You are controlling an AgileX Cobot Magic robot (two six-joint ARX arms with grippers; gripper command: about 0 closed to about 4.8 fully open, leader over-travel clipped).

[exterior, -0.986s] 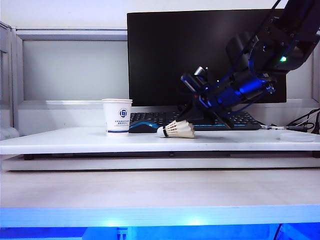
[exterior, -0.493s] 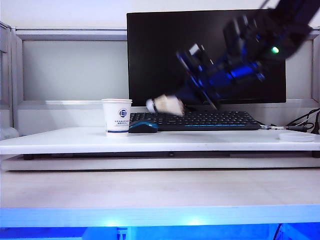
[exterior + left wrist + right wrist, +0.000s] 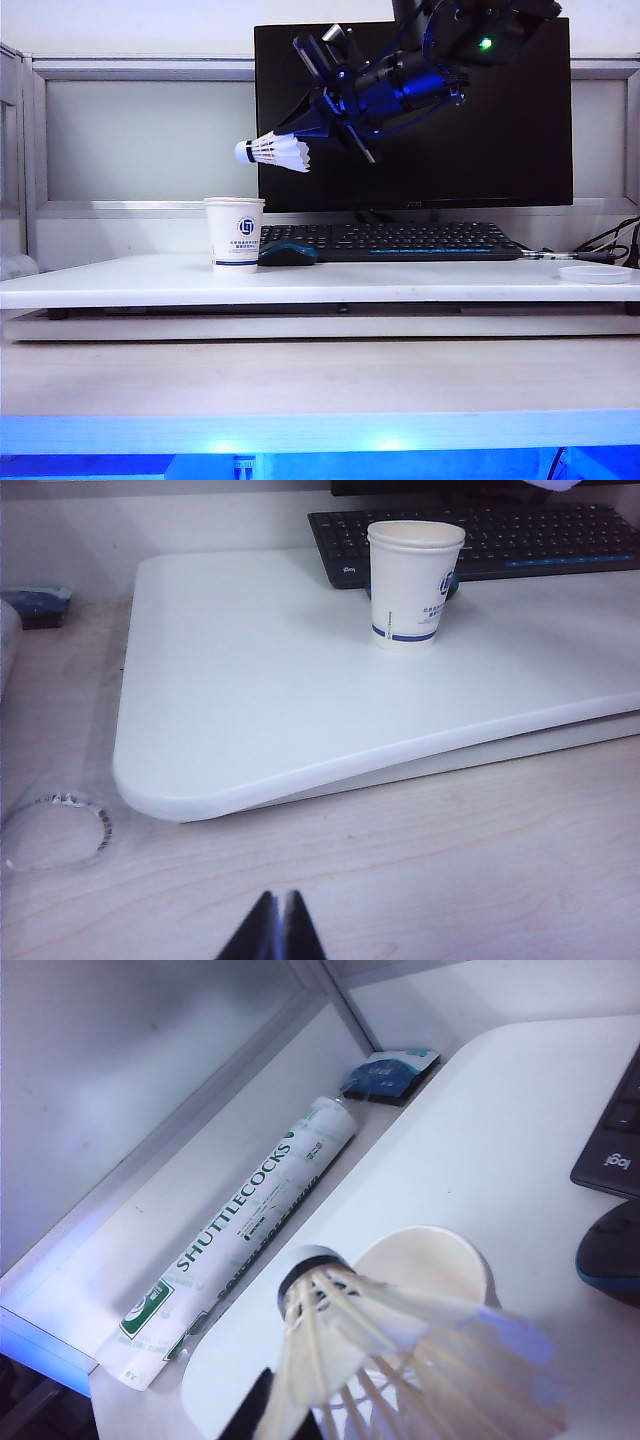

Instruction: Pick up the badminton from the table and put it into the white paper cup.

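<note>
Lifted off the surface [image 3: 420,275] a second ago, the badminton [image 3: 277,152] now hangs cork-first above the white paper cup [image 3: 234,233], clenched by its feathers in the right pincer [image 3: 315,128]. What remains, I judge, is lowering and release; the left pincer [image 3: 279,927] rests shut near the front, well apart.

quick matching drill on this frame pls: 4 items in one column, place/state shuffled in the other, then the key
Items:
1. shuttlecock
2. cup
3. mouse
4. left gripper

States:
A. shut, holding nothing, low over the wooden desk in front of the table
B. on the table, beside the cup, in front of the keyboard
C. in the air above the cup, held in the shut right gripper
D. upright on the table, open mouth up

Pairs: 1-C, 2-D, 3-B, 4-A
</note>
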